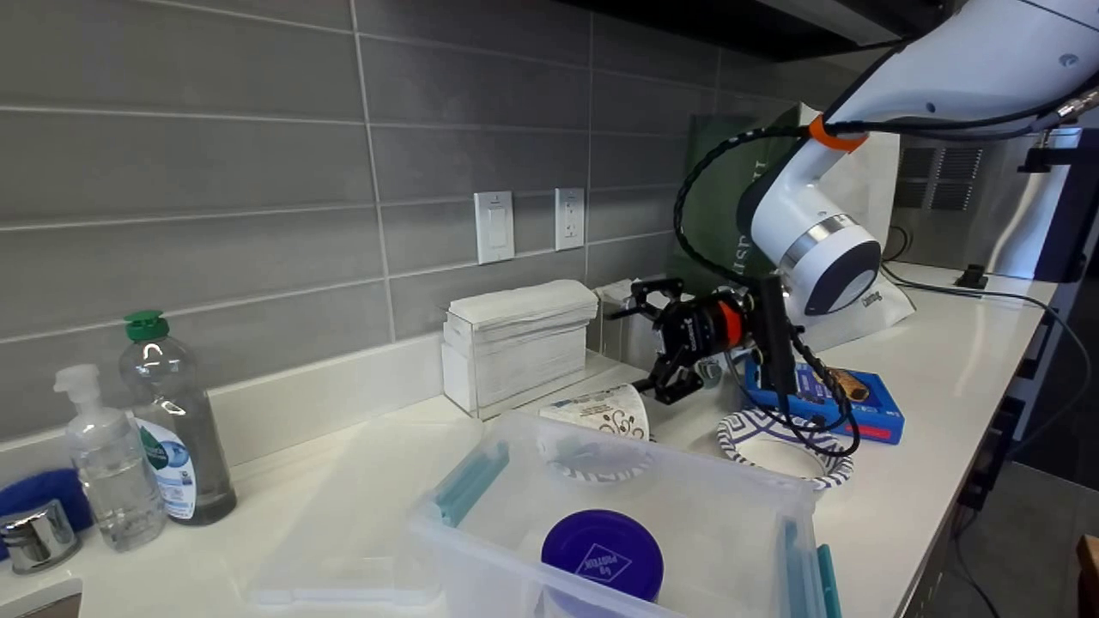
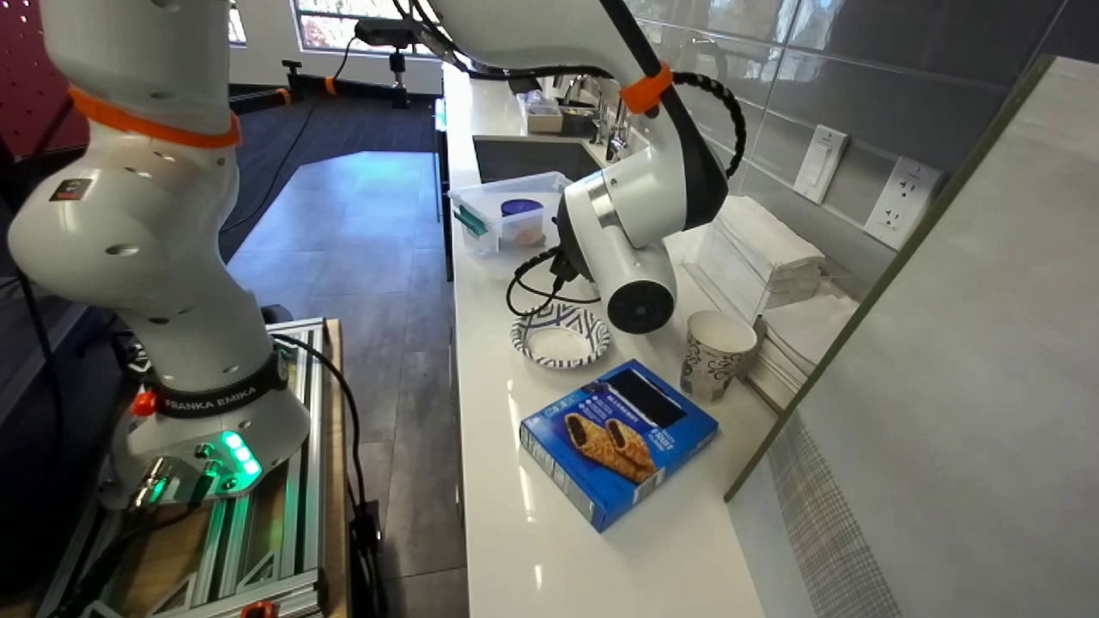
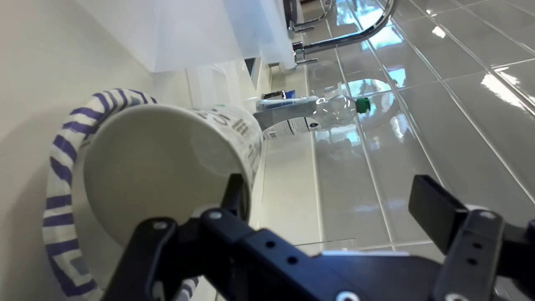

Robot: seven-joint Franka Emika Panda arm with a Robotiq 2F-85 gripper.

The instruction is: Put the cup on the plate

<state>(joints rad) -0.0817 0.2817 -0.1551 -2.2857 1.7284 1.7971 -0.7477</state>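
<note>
Near the bin (image 1: 721, 532) with its tub (image 1: 601, 556), tilted cup (image 1: 597, 414)

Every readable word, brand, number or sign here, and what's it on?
"FRANKA EMIKA": black band round the robot base.
"BLUEBERRY", probably: blue box.
"PROTEIN", probably: purple lid.
Too small or blurred: bottle label, arm sticker, white packaging, lettering on the gripper, remaining box and lid text.
Green panel: letters partly hidden, unreadable.
Tilted cup: possible lettering, too blurred.
</note>
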